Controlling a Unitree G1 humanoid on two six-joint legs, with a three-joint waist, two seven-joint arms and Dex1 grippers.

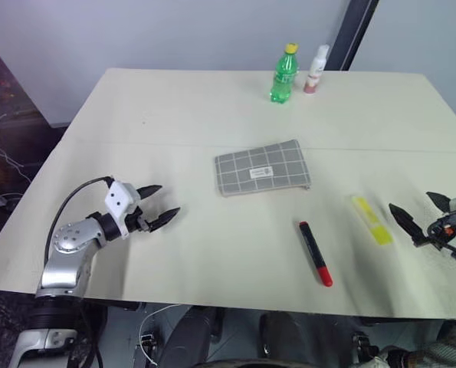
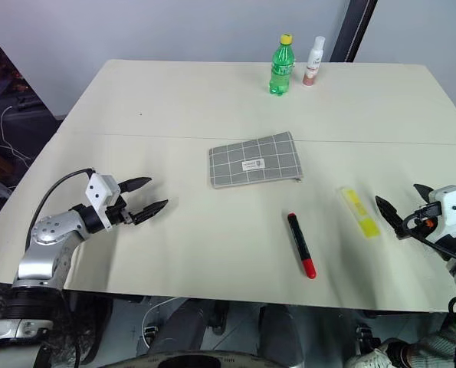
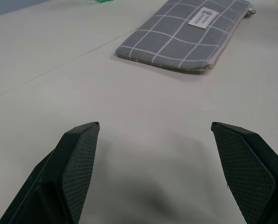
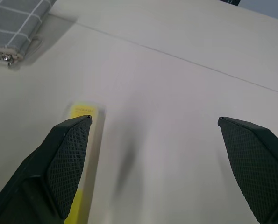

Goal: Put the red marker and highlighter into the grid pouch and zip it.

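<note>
On the beige table (image 1: 174, 115), grid pouch (image 1: 262, 169) lies centre, red marker (image 1: 316, 253) near, highlighter (image 1: 372, 220) right. Left gripper (image 1: 160, 205) and right gripper (image 1: 419, 211) are wide open, empty. Next: grasp the highlighter.

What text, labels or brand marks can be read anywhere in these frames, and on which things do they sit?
None can be read.
grid pouch: white label patch, print too blurred.
highlighter: faint print at its end, unreadable.
green bottle: label too small.
white bottle: label too small.
</note>
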